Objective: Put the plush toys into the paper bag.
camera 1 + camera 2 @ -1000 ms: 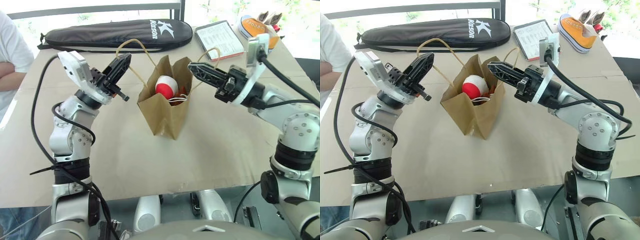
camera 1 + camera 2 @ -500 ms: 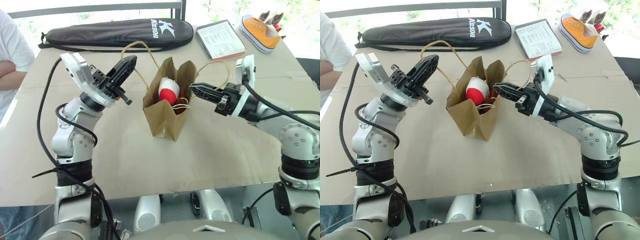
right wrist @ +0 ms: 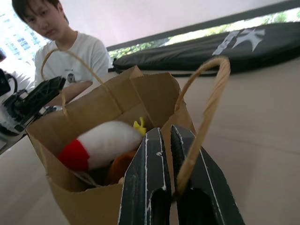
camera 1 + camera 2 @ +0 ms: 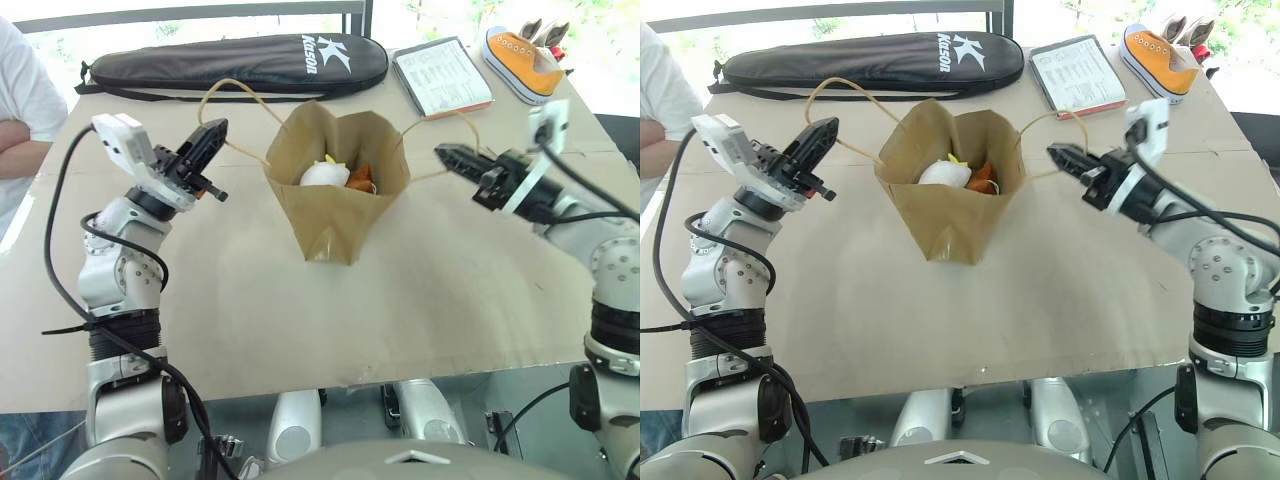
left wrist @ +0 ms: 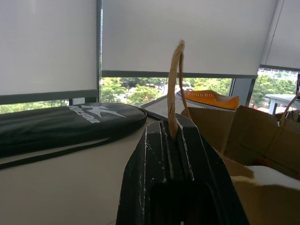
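We see a big table (image 4: pixel 250 330) covered with brown cardboard. At its far edge lies a long black racket bag (image 4: pixel 235 65). A person in a white shirt (image 4: pixel 25 110) stands at the left side of the table.

In the middle of the table is the paper bag (image 4: pixel 335 205). Its mouth is pulled wide open between our two arms. Each of its two loop handles goes out to one of our grippers.

A white sheet with print (image 4: pixel 442 78) lies near the far right corner. Beside it, further right, sits an orange sneaker (image 4: pixel 520 58).

Our left gripper (image 4: pixel 212 137) is on the left of the bag. Its two black fingers are pressed together on the left handle (image 5: pixel 174 89), and the paper loop sticks up from between them. Our right gripper (image 4: pixel 447 155) is on the right of the bag. Its fingers pinch the right handle (image 3: pixel 206 117) the same way.

The plush toys are inside the bag. The white toy (image 3: pixel 101 143) lies on top, with its red part and a bit of yellow showing. The brown toy (image 3: pixel 119 166) sits under it, mostly hidden.
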Controlling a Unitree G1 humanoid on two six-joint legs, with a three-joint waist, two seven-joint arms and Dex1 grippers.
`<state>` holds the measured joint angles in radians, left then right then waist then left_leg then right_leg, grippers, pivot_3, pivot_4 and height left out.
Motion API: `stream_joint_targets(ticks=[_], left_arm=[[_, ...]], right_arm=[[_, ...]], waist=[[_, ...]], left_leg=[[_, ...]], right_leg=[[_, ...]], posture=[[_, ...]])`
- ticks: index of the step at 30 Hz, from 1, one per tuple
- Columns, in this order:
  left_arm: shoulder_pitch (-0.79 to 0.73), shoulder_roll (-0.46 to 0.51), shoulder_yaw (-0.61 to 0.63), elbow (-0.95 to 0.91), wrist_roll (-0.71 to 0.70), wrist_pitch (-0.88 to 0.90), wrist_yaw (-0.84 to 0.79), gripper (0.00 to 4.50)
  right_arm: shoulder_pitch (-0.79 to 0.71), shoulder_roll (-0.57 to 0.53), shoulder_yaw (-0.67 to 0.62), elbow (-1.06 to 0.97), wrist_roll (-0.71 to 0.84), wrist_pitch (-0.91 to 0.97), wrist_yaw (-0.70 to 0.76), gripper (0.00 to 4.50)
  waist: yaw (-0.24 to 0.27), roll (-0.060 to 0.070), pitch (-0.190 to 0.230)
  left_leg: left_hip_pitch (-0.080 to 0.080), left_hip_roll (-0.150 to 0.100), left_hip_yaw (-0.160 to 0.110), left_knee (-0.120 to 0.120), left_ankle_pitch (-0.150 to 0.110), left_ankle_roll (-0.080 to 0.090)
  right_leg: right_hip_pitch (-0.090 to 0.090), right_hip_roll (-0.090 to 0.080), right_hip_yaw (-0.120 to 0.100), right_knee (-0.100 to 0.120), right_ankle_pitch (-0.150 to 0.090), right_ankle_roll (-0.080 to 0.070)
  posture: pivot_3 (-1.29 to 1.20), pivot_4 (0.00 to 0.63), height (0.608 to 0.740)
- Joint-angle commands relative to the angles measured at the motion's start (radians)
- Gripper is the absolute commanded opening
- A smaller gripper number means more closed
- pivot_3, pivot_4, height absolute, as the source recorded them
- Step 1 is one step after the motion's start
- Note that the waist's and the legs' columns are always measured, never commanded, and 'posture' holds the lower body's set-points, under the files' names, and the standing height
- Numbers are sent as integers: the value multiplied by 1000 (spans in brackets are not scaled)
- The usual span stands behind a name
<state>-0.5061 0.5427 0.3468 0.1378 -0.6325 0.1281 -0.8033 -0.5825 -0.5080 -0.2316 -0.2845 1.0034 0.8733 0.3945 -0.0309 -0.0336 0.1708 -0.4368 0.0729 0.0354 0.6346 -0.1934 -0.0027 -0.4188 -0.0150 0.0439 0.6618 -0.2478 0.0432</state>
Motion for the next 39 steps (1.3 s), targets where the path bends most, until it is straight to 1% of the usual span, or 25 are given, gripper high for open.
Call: stream_joint_targets(ticks=[1, 2, 4, 7, 10, 11, 13, 14, 15, 16, 17, 20, 21, 23, 25, 26, 27, 28, 30, 32, 34, 39], left_arm=[[-49, -5, -3, -76, -16, -25, -16, 0], [-33, -2, -34, -71, 19, -23, -27, 0], [-10, -16, -62, -84, 36, -17, -38, 0], [-19, -22, -69, -110, 30, -11, -38, 0], [-40, -16, -69, -98, 31, -2, -31, 0], [-43, -8, -73, -94, 26, 9, -48, 0], [-39, 14, -68, -93, -5, 42, -94, 0], [-36, 21, -61, -95, -20, 54, -108, 0], [-14, 43, -39, -124, -66, 122, -104, 346], [9, 63, -19, -152, -107, 185, -95, 693], [38, 87, -2, -177, -139, 243, -89, 994], [98, 131, 51, -228, -224, 362, -53, 2162], [121, 146, 61, -241, -234, 389, -50, 2438], [168, 168, 79, -267, -254, 437, -50, 3419], [235, 193, 71, -300, -238, 455, -69, 4337], [270, 198, 64, -325, -240, 461, -87, 4484], [293, 190, 57, -352, -244, 466, -78, 4500], [309, 177, 44, -376, -234, 462, -59, 4500], [334, 147, 4, -420, -191, 450, -1, 4500], [339, 103, -37, -452, -129, 431, 79, 4500], [337, 63, -75, -481, -85, 417, 133, 4500], [311, 16, -136, -510, -14, 395, 196, 4500]], right_arm=[[-35, -1, 30, -93, 7, -15, 16, 44], [0, -9, 83, -96, -46, -28, 42, 44], [42, 7, 120, -99, -74, -38, 52, 44], [33, 16, 119, -132, -66, -45, 45, 44], [27, 5, 139, -137, -103, -54, 56, 44], [28, -7, 147, -140, -115, -60, 76, 268], [31, -18, 132, -160, -86, -52, 108, 778], [31, -21, 125, -166, -78, -48, 109, 1152], [53, -57, 110, -186, -63, -29, 133, 1590], [75, -92, 98, -203, -55, -16, 159, 1810], [96, -122, 83, -216, -36, -3, 184, 1807], [128, -160, 77, -224, -25, 5, 201, 1807], [133, -167, 101, -215, -59, -5, 205, 1807], [132, -170, 181, -185, -165, -41, 208, 1807], [104, -136, 265, -116, -274, -98, 205, 1274], [82, -111, 302, -71, -323, -131, 202, 1035], [56, -88, 345, -18, -383, -169, 204, 400], [28, -68, 392, 42, -451, -215, 211, 22], [-40, -8, 477, 190, -589, -320, 203, 22], [-116, 77, 516, 349, -673, -413, 190, 22], [-176, 153, 529, 468, -712, -492, 212, 22], [-242, 293, 536, 588, -723, -574, 316, 22]], waist=[[0, 0, 0], [0, 0, -1], [1, -1, -5], [1, 0, -1], [1, 0, -1], [1, 0, -1], [1, 0, -1], [0, 0, -1], [0, 0, -1], [0, 0, -1], [-1, 0, -1], [-5, 0, -1], [-6, 0, -1], [-8, 0, -2], [-9, 0, -2], [-13, -1, -2], [-12, 0, -2], [-11, 0, -2], [-7, 0, -2], [-2, 0, -2], [-1, 0, -1], [0, -1, -2]], left_leg=[[1, 0, 0, 0, 0, 0], [1, 0, 0, 0, 0, 0], [4, 0, 0, -1, 0, 0], [3, 0, 1, -1, 0, 0], [2, 0, 1, 0, 0, 0], [3, 0, 1, 0, 0, 0], [4, 0, 0, 0, 0, 0], [4, 0, 0, 0, 0, 0], [4, 0, 1, 0, 0, 0], [3, 0, 1, -1, 0, 0], [3, 0, 0, -1, 0, 0], [3, 0, 0, -1, -1, 1], [4, 0, 0, -1, -1, 1], [5, 1, 0, -1, -1, 1], [6, 1, 0, -1, 0, 0], [6, 1, 1, -1, 0, 0], [7, 1, 2, -1, 0, 0], [6, 1, 2, -1, 0, 0], [5, 0, 3, 0, 0, 0], [4, 0, 3, 0, 0, 0], [5, 0, 4, 0, 0, 0], [4, 0, 3, -1, 0, 0]], right_leg=[[1, 0, 0, 0, 0, 0], [2, 0, 0, 0, 0, 0], [4, 0, 0, -1, 0, 0], [3, 0, 0, -1, 0, 0], [2, 0, 1, 0, 0, 0], [3, 0, 1, 0, 0, 0], [3, 0, 0, 0, 0, 0], [3, 0, 0, 0, 0, 0], [3, 0, 0, 0, 0, 0], [3, 0, 0, 0, 0, 0], [3, 0, 0, -1, 0, 0], [3, -1, 0, -1, 0, 0], [3, -1, 0, -1, 0, 0], [4, 0, 0, 0, -1, 1], [4, 0, 0, 0, -2, 2], [4, 0, 0, 0, -3, 0], [4, 0, 1, 0, -4, -1], [3, -1, 1, 0, -3, -3], [3, -1, 2, 0, -3, -4], [3, -1, 2, 0, -2, -4], [3, -1, 2, 0, 0, -1], [2, -1, 2, 0, 0, -1]], posture=[[0, 150, 740], [0, 150, 740], [0, 150, 740], [0, 150, 740], [0, 150, 740], [0, 150, 740], [0, 150, 740], [0, 150, 740], [0, 150, 740], [0, 150, 740], [0, 150, 740], [0, 150, 740], [0, 150, 740], [0, 150, 740], [0, 150, 740], [0, 150, 740], [0, 150, 740], [0, 150, 740], [0, 150, 740], [0, 150, 740], [0, 150, 740], [0, 150, 740]])
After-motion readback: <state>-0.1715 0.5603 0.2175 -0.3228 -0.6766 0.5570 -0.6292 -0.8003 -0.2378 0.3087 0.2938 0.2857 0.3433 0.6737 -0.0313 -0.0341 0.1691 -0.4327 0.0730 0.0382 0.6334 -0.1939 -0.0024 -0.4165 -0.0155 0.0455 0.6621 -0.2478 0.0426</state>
